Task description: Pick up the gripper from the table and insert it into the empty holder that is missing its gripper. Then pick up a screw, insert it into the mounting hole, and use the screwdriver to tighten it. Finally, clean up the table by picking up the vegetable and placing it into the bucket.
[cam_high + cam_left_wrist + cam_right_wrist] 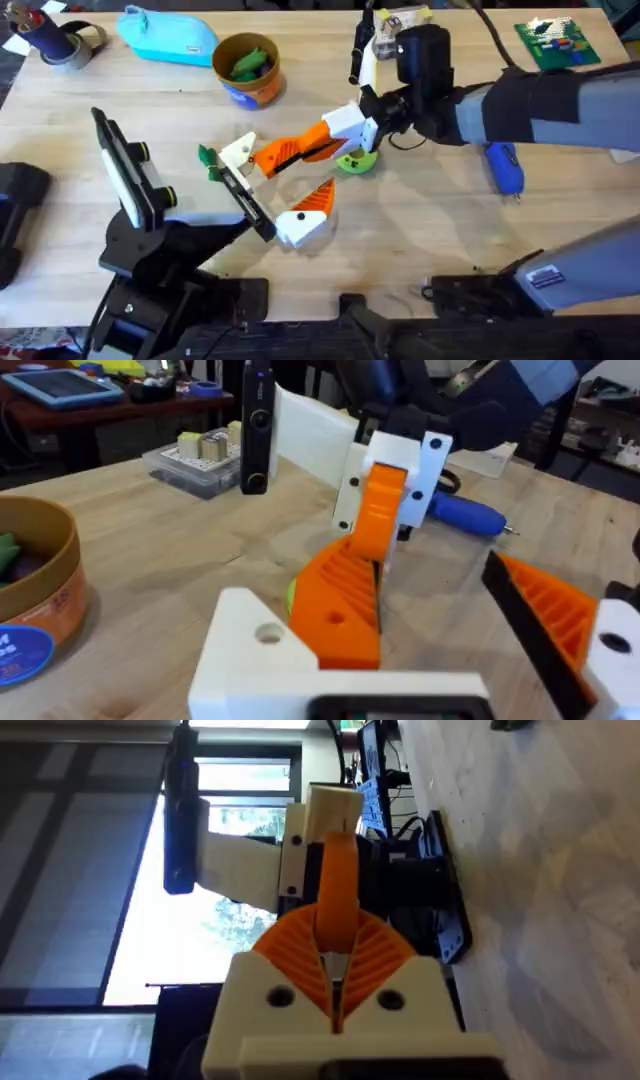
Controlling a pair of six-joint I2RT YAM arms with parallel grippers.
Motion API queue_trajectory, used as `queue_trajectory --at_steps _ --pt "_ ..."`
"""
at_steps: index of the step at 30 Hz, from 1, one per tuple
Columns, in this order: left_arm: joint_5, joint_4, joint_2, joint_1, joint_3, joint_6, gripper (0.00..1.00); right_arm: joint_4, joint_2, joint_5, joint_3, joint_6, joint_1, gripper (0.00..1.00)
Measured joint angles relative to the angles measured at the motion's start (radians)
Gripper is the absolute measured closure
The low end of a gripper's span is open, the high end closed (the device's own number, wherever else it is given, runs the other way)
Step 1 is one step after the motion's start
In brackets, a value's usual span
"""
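The right gripper [365, 128] clamps the orange gripper [300, 148], its long axis pointing toward 8 o'clock at the holder [240, 152], just beside its tip. The left gripper's state is unclear.

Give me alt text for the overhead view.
The right pincer holds the gripper near the holder on the left arm's bar. The screwdriver lies at right; the bucket holds vegetables.

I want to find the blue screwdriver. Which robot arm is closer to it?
Right. The right gripper sits a little way left of the screwdriver, whose handle lies beside that arm. The left gripper is farther away, toward the table's left.
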Motion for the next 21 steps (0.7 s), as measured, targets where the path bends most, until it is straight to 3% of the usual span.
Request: queue_trajectory --at_steps 13,21 --pt "-0.003 0.000 0.000 0.000 0.000 0.000 0.007 -0.001 0.003 0.027 0.043 0.036 0.002 0.985" --pt "-0.029 -0.002 0.000 0.004 0.000 -0.011 0.007 0.007 0.068 0.021 0.081 0.044 0.023 0.986"
